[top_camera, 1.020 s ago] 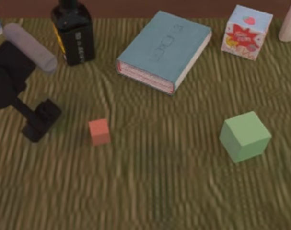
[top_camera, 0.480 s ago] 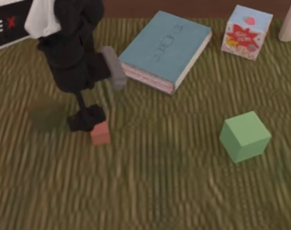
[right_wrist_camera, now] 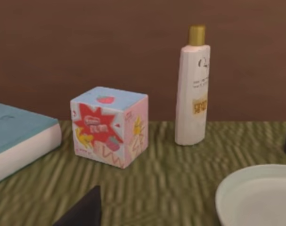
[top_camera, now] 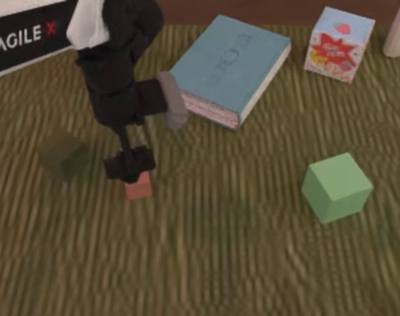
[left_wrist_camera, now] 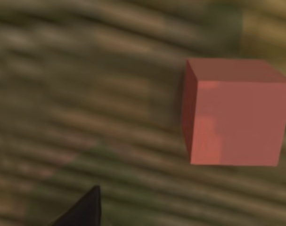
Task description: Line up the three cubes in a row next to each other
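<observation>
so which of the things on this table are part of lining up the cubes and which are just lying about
Part of the job:
salmon-red cube, under the left gripper
dark olive cube
light green cube

Just lying about:
blue book
strawberry carton
white bottle
white plate

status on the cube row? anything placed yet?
Nothing is lined up yet. The salmon-red cube, dark olive cube and light green cube all sit apart on the table. In hand: the left gripper is down over the salmon-red cube. Left: gathering all three side by side. The right arm is out of the top view.
</observation>
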`<state>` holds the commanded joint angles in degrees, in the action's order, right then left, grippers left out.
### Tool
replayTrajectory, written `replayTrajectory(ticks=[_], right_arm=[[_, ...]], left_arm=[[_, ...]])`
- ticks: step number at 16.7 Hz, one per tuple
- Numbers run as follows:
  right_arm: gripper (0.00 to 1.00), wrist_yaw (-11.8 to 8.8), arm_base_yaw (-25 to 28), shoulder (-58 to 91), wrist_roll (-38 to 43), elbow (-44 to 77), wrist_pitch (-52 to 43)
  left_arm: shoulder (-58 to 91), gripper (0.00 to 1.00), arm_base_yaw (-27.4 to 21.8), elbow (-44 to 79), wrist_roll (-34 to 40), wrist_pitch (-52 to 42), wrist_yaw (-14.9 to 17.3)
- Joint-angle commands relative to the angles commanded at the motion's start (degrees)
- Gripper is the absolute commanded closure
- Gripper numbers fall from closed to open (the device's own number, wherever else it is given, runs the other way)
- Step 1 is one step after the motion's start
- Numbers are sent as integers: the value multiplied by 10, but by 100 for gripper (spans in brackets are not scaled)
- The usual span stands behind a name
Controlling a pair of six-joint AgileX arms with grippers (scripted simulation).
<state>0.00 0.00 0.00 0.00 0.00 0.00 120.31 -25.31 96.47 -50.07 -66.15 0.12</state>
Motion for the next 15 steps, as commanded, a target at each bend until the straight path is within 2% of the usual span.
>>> replayTrajectory(ticks=[4,10,15], right_arm=[[0,0,0,0,0,0,0],[0,0,0,0,0,0,0],[0,0,0,0,0,0,0]], left_arm=[[7,0,1,-18,-1,24,0],[57,0,1,-98,-2,159,1],[66,0,1,-110,-2,176,1]])
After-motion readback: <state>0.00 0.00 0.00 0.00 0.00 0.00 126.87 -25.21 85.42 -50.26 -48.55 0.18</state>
